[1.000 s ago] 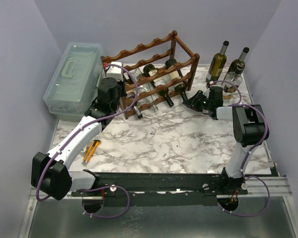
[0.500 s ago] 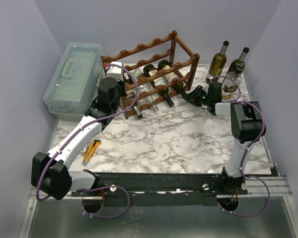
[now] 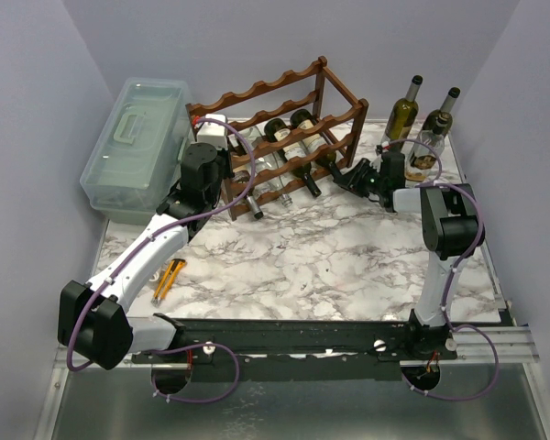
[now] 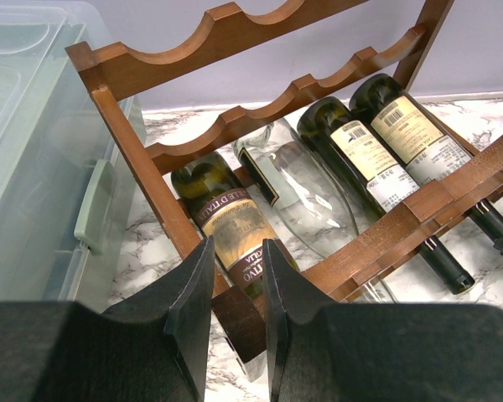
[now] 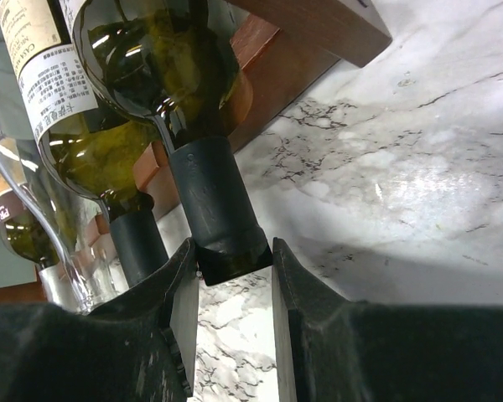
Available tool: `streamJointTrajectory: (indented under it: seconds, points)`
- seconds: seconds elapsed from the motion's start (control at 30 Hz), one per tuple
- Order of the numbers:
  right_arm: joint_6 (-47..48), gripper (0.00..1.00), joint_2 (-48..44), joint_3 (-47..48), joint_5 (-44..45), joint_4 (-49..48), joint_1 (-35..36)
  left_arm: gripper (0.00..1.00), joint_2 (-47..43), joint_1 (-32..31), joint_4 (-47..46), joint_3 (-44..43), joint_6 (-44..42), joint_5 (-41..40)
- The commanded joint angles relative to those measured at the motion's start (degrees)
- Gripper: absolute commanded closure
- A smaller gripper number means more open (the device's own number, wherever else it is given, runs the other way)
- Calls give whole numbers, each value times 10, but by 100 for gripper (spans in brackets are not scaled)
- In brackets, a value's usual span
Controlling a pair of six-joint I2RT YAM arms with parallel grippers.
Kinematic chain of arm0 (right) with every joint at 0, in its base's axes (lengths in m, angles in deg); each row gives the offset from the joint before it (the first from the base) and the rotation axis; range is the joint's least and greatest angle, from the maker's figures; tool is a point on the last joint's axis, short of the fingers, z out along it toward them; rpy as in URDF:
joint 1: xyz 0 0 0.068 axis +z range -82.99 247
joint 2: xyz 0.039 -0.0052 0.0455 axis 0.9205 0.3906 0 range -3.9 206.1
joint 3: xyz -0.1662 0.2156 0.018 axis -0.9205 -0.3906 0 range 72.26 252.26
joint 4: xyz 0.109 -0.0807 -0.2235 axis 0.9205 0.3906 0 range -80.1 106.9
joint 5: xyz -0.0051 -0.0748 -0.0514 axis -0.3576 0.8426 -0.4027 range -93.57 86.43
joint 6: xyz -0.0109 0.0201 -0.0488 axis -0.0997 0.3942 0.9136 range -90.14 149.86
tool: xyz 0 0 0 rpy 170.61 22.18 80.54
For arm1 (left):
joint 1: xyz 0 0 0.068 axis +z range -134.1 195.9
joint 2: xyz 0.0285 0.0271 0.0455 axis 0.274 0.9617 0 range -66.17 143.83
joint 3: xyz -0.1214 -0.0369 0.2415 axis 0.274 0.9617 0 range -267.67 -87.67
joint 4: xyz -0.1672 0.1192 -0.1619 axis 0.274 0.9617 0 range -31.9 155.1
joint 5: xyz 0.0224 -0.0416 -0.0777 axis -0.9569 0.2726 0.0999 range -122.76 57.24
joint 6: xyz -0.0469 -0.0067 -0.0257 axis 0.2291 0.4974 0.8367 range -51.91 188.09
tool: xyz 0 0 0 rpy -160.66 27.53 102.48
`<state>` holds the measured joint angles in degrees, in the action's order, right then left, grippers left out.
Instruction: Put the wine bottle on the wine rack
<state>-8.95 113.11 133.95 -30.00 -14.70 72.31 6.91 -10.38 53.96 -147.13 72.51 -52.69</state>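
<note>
The dark reddish-brown wine rack [image 3: 268, 89] stands at the back of the marble table, also seen in the left wrist view [image 4: 226, 126]. My left gripper [image 3: 227, 180] [image 4: 236, 280] is shut on the top of the rack's front left post. A dark green wine bottle [image 3: 310, 128] [image 5: 151, 50] lies tilted on the bottom tier's right end, neck pointing out to the right. My right gripper [image 3: 350, 174] [image 5: 232, 270] is shut on the tip of its black-capped neck [image 5: 211, 205].
Several other bottles lie in the rack, one of them clear glass [image 4: 310, 188]. A pale green plastic box [image 3: 133, 147] sits left of the rack. Three upright bottles [image 3: 403, 115] [image 3: 437, 128] stand at the back right. A yellow-handled tool [image 3: 170, 277] lies by the left arm.
My right gripper has moved back with the bottle's neck, and the bottle has slid further onto the bottom tier. The left arm has stayed put.
</note>
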Motion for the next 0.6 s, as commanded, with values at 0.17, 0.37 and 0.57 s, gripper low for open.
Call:
streamJointTrajectory:
  seconds: [0.17,0.37,0.57]
  points:
    - [24,80,3,24,27,28,16,79,22,-7,40,3,-2,19]
    - [44,52,-17,27,46,68,24,79,21,-7,41,4,-3,17]
    - [89,29,-108,8,58,131,31,79,22,-7,40,2,-1,20]
